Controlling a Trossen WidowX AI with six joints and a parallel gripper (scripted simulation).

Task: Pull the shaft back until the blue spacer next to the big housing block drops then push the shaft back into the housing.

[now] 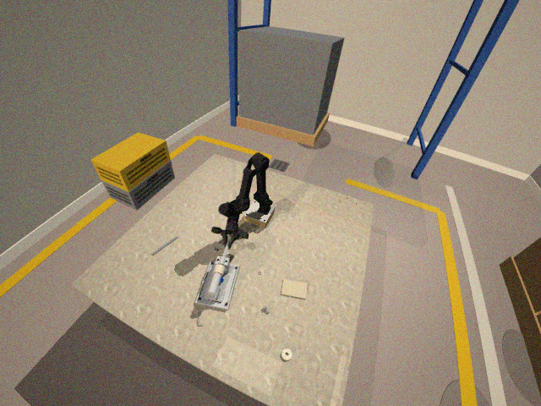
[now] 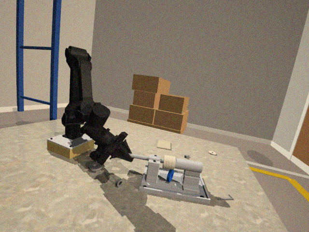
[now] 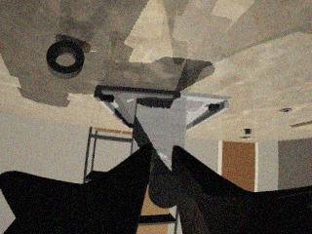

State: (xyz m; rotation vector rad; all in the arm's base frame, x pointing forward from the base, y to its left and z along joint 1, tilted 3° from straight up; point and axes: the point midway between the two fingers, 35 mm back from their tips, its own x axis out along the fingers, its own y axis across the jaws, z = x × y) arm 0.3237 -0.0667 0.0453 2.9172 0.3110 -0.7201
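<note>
My gripper (image 1: 227, 244) (image 2: 131, 156) (image 3: 162, 150) is shut on the outer end of the grey shaft (image 1: 226, 251) (image 2: 141, 156) (image 3: 163, 192). The shaft runs through the near support block (image 2: 152, 172). Several beige spacers (image 1: 219, 269) (image 2: 169, 162) sit side by side in line with it, against the big cylindrical housing (image 1: 214, 286) (image 2: 189, 165), with no gap visible. The blue spacer (image 1: 221, 280) (image 2: 170, 175) is off the shaft, on edge below the beige ones, over the fixture's base plate (image 1: 232, 286) (image 2: 174, 195). Whether the shaft's tip is inside the housing is hidden.
A grey ring (image 2: 119, 183) (image 3: 65, 58) and a metal disc (image 2: 94, 166) lie near the arm. A beige pad (image 1: 294, 289) (image 2: 164, 144), a pale ring (image 1: 286, 354) (image 2: 212, 152), a hex key (image 2: 228, 198) and a thin rod (image 1: 165, 245) lie around the fixture.
</note>
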